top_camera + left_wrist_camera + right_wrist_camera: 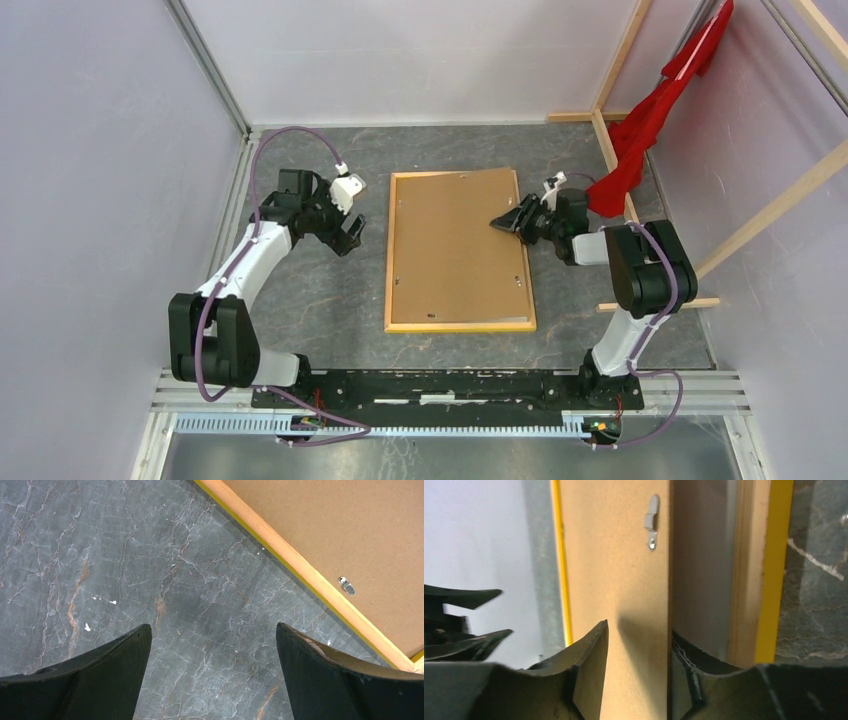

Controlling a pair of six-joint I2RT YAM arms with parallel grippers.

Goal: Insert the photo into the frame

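Your right claw sits closest to the lens. Its jaws are partly apart and, as far as I can see, clamp on nothing. One finger lies over the brown face of the sheet below it and the other sits just past that sheet's edge. Your left claw hangs with its jaws wide apart over bare counter, holding nothing.

The frame lies flat between the two claws with its natural wood back facing up and yellow showing along its outer sides. Its near rail is just beside the left claw, and its far rail runs directly under the right one. I'd judge it to be light and stiff, with thin rails, so it is likely to slide on the smooth counter if you push it sideways.

The backing board fills the frame's opening and sits a little askew. It looks thin and rigid enough to lift by one edge.

You cannot see the photo plainly. A pale grey strip just outboard of the right claw, between the board's edge and the wooden rail, may be its white reverse, but I cannot tell. Treat the print as light, floppy and slick, and easy to crease or smudge. Take it at a margin or corner, not the middle, and keep it flat as it goes in.

A small metal turn clip sits on the board ahead of the right claw's tips.
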